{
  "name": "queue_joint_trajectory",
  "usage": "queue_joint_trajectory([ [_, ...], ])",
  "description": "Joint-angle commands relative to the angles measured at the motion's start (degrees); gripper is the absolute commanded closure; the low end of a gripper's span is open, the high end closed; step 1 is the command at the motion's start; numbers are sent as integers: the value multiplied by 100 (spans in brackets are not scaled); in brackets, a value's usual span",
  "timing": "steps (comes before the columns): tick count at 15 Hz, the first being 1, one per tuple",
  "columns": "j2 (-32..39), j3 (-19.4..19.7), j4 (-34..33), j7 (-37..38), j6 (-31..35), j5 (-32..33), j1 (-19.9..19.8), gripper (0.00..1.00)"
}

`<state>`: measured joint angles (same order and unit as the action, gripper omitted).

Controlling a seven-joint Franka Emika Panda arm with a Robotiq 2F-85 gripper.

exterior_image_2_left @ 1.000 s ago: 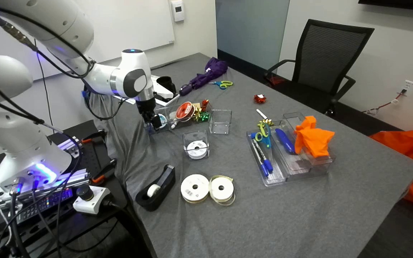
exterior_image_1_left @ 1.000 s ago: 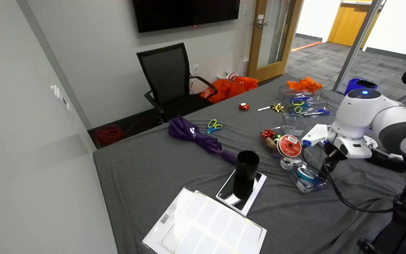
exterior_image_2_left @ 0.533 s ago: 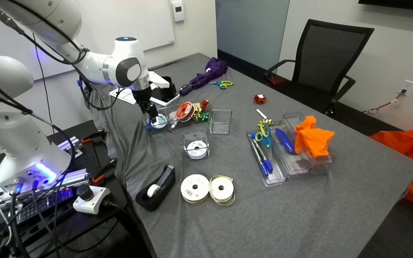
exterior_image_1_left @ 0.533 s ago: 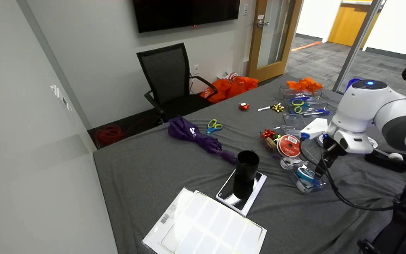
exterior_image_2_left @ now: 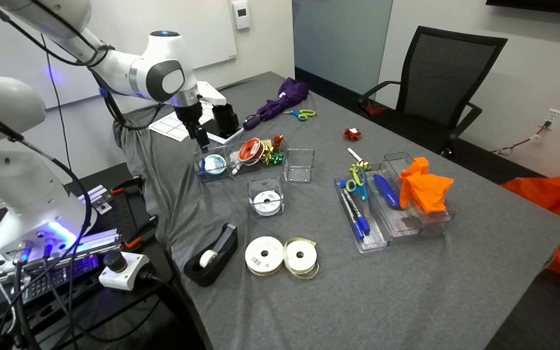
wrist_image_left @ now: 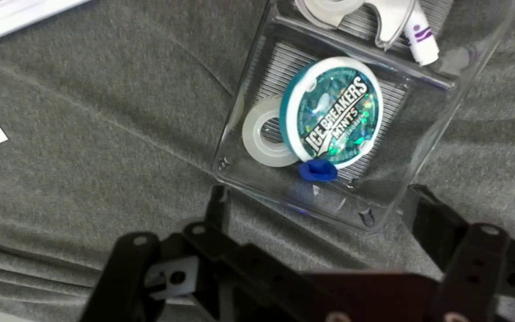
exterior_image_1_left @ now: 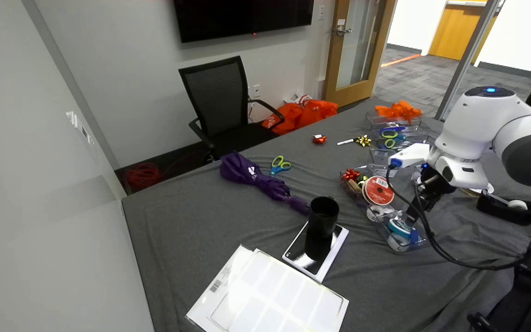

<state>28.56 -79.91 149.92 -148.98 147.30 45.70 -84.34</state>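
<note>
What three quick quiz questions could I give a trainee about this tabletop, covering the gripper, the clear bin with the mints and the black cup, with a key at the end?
1. True or false: the gripper stands open.

2. In the wrist view, what overlaps the translucent tape roll inside the clear plastic bin?
A. Red ribbon spool
B. Ice Breakers mints container
C. Purple umbrella

3. Fill in the blank: the black cup stands on a flat box with white sides and a glossy ____ top.

Key: 1. True; 2. B; 3. black.
</note>
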Motion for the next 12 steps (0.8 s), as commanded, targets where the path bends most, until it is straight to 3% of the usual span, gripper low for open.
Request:
queue_joint_trajectory([
  [1, -42, 23, 0, -4, 11, -32, 41, 0],
  [7, 41, 73, -9, 66, 204, -64, 79, 0],
  [12, -56, 71, -167, -107, 795, -1209, 192, 0],
])
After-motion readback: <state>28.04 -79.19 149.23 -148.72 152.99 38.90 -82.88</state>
